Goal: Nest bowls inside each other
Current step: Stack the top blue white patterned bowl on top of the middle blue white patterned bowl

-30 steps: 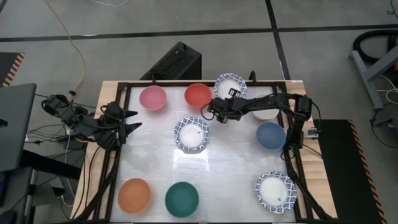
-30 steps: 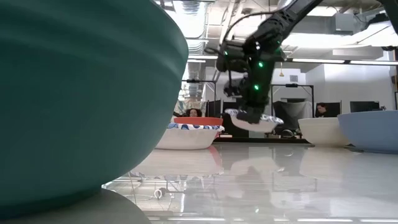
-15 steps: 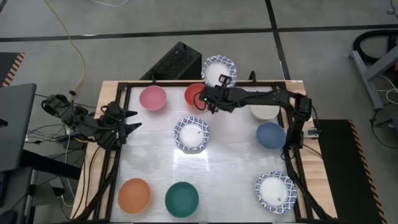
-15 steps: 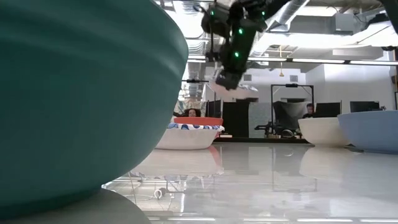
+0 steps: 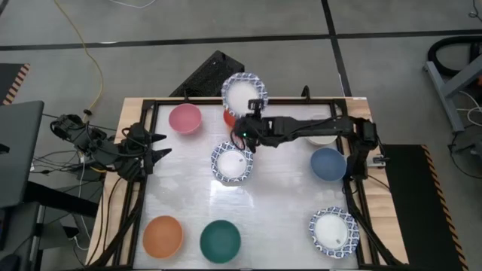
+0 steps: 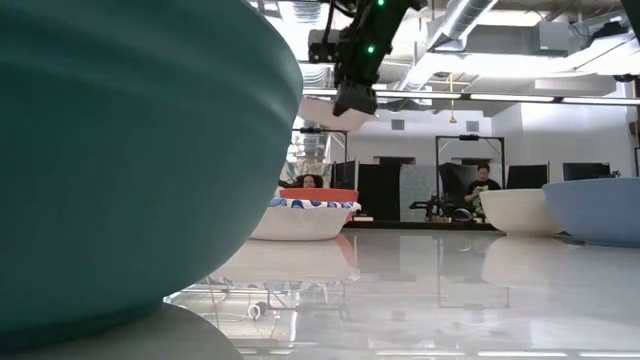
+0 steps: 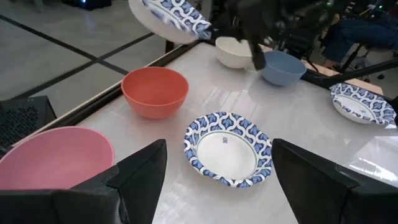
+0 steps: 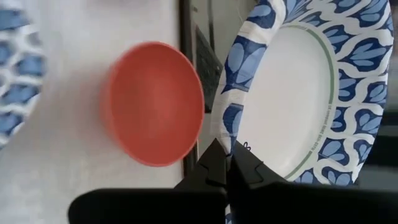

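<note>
High view: right pincer [image 5: 253, 110] pinches round patterned bowl [image 5: 242, 92] (scalloped blue rim) aloft.

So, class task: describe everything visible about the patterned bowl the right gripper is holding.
The held bowl is shallow and white inside, with a blue-and-white patterned rim and a thin green ring, and looks like paper. The right gripper is shut on its rim. It hangs above the table's far edge, tilted, over the red bowl without touching it.
</note>
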`<state>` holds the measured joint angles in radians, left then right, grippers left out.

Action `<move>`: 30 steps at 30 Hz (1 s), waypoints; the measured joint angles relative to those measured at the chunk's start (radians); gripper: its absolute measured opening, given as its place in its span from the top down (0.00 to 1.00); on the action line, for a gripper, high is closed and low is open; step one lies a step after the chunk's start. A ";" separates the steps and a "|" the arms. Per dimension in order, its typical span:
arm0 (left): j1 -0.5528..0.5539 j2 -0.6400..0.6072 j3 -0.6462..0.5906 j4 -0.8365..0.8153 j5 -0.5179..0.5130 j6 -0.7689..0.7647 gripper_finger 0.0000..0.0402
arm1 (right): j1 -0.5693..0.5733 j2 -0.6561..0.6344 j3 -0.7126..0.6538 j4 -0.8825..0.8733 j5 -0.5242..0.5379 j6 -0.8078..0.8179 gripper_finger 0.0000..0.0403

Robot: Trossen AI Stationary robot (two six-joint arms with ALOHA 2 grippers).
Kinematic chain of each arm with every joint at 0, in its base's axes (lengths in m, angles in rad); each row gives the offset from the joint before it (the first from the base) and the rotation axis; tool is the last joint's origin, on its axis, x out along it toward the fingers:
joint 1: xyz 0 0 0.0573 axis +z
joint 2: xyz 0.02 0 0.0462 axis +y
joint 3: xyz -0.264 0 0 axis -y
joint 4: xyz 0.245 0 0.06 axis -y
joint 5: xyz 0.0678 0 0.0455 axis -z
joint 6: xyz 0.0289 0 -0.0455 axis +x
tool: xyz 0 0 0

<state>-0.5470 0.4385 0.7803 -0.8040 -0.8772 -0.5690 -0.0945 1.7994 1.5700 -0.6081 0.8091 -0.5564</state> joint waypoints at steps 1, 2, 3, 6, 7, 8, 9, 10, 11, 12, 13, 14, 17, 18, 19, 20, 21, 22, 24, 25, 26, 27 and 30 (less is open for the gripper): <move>0.000 0.000 0.000 0.000 0.000 0.000 0.31 | 0.015 0.000 0.000 0.000 -0.001 -0.035 0.98; 0.000 0.000 0.000 0.000 0.000 -0.001 0.31 | 0.029 0.000 0.000 0.000 -0.006 -0.066 0.98; 0.000 0.000 0.000 0.000 0.000 -0.002 0.31 | 0.043 0.000 0.000 0.001 -0.021 -0.094 0.98; 0.000 0.000 0.000 0.000 0.001 -0.003 0.31 | 0.083 0.000 0.000 0.000 -0.102 -0.159 0.98; 0.000 0.000 0.000 0.000 0.001 -0.004 0.31 | 0.097 0.000 0.000 -0.002 -0.138 -0.178 0.98; 0.000 0.000 0.000 0.000 0.001 -0.004 0.31 | 0.110 0.000 0.000 -0.006 -0.175 -0.195 0.98; 0.000 0.000 0.000 0.000 0.001 -0.004 0.31 | 0.123 0.000 0.000 -0.012 -0.215 -0.209 0.98; 0.000 0.000 0.000 0.000 0.001 -0.004 0.31 | 0.136 0.000 0.000 -0.020 -0.256 -0.221 0.98; 0.000 0.000 0.000 0.000 0.001 -0.004 0.31 | 0.147 0.000 0.000 -0.025 -0.297 -0.229 0.98; 0.000 0.000 0.000 0.000 0.001 -0.004 0.31 | 0.159 0.000 0.000 -0.029 -0.335 -0.232 0.98; 0.000 0.000 0.000 0.000 0.001 -0.005 0.31 | 0.170 0.000 0.000 -0.034 -0.366 -0.232 0.98; 0.000 0.000 0.000 0.000 0.001 -0.010 0.31 | 0.181 0.000 0.000 -0.039 -0.390 -0.231 0.98; 0.000 0.000 0.000 0.000 0.002 -0.016 0.31 | 0.210 0.000 0.000 -0.063 -0.415 -0.230 0.98; 0.000 0.000 0.000 0.000 0.002 -0.016 0.31 | 0.218 0.000 0.000 -0.075 -0.415 -0.221 0.98; 0.000 0.000 0.000 0.000 0.002 -0.016 0.31 | 0.224 0.000 0.000 -0.086 -0.416 -0.204 0.98; 0.000 0.000 0.000 0.000 0.002 -0.016 0.31 | 0.229 0.000 0.000 -0.097 -0.418 -0.179 0.98; 0.000 0.000 0.000 0.000 0.002 -0.016 0.31 | 0.234 0.000 0.000 -0.113 -0.419 -0.150 0.98; 0.000 0.000 0.000 0.000 0.002 -0.016 0.31 | 0.236 0.000 0.000 -0.132 -0.419 -0.117 0.98; 0.000 0.000 0.000 0.000 0.002 -0.016 0.31 | 0.238 0.000 0.000 -0.170 -0.419 -0.045 0.98; 0.000 0.000 0.000 -0.001 0.002 -0.016 0.31 | 0.238 0.000 -0.001 -0.184 -0.419 -0.008 0.98; 0.000 0.000 0.000 -0.002 0.002 -0.016 0.31 | 0.237 -0.001 -0.007 -0.186 -0.418 0.022 0.98; 0.000 0.000 0.000 -0.002 0.002 -0.016 0.31 | 0.237 0.000 -0.015 -0.184 -0.418 0.040 0.98; 0.000 0.000 0.000 -0.002 0.002 -0.016 0.31 | 0.247 -0.001 -0.058 -0.151 -0.413 0.052 0.99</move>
<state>-0.5469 0.4385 0.7803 -0.8059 -0.8750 -0.5846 0.1530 1.7986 1.5119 -0.7590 0.3964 -0.5045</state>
